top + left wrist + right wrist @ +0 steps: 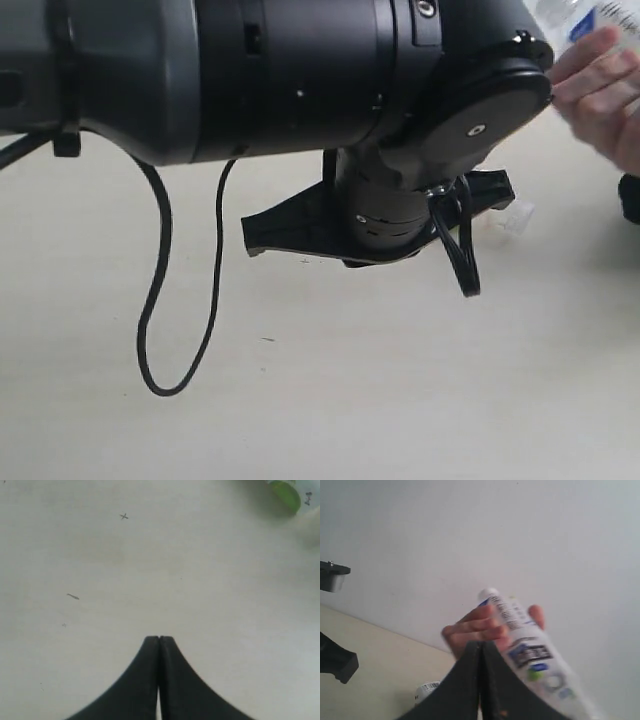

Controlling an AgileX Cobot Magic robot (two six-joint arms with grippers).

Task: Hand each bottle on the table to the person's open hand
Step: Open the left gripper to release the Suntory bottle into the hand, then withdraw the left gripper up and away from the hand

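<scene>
A thick black arm link [290, 70] fills the near top of the exterior view, running from the left edge to the right, with a thin cable [155, 300] hanging from it in a long loop just above the table [400, 400]. Below the link's right end the wrist section turns down toward the tabletop. The left gripper [159, 638] points straight down at bare table, its jaws pressed fully together with nothing between them. A green bottle [285, 492] lies on the table well apart from it, at the edge of the left wrist view. At the far right, a hand [600, 90] with a black sleeve [630, 195] is raised above the table, its fingers [480, 615] curled round a white-labelled bottle [525, 640] that it holds tilted, cap end up. The right gripper [481, 642] is raised and aimed at that hand, jaws closed tight and empty; the bottle passes just beside its tips, and whether they touch cannot be told. Below the hand the green bottle [427, 690] lies on its side on the table, blurred, with a barcode showing.
</scene>
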